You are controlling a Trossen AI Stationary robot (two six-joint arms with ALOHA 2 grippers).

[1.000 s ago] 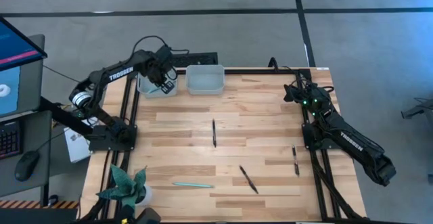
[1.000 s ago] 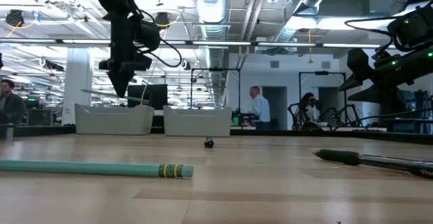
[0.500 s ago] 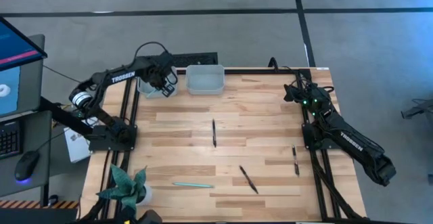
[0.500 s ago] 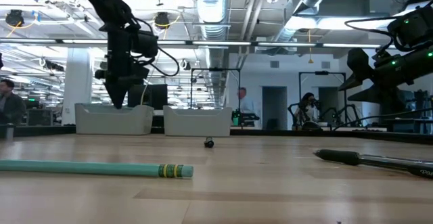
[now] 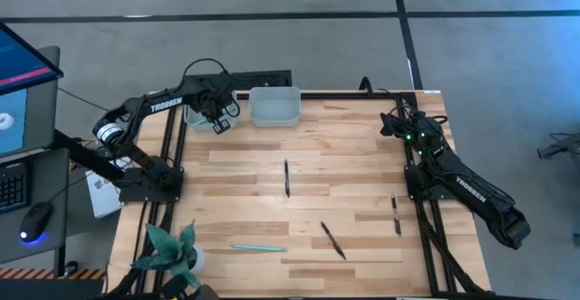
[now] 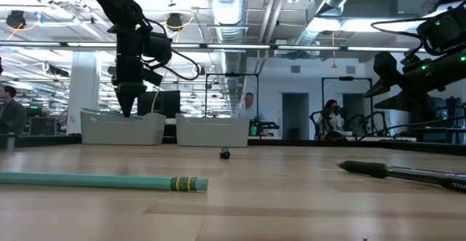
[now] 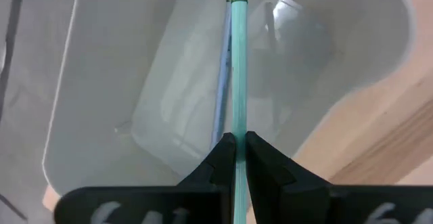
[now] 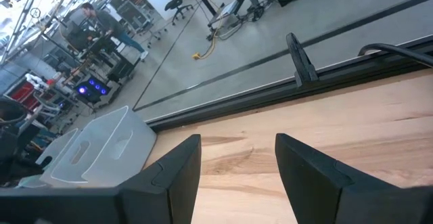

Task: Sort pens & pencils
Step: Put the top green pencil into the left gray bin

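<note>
Wooden table (image 5: 362, 155): three black pens and one teal pencil (image 5: 258, 246) lie loose. Left bin (image 7: 122, 82), far-left corner: my left gripper (image 7: 235, 146) hangs above it, fingers pinching a teal pencil (image 7: 238, 61), slim, yellow-banded. Blue stick already inside. Pencil is within the rim, should stay in on release. Right gripper (image 8: 233, 160) spread, parked far-right.

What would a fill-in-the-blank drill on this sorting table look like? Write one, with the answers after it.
1. The left gripper, shut on a teal pencil, holds it above the ____ of the two bins.
2. The right bin looks ____.
3. Black pens left on the table: ____.
4. The right gripper is ____ and holds nothing.

Missing words: left; empty; three; open
</note>
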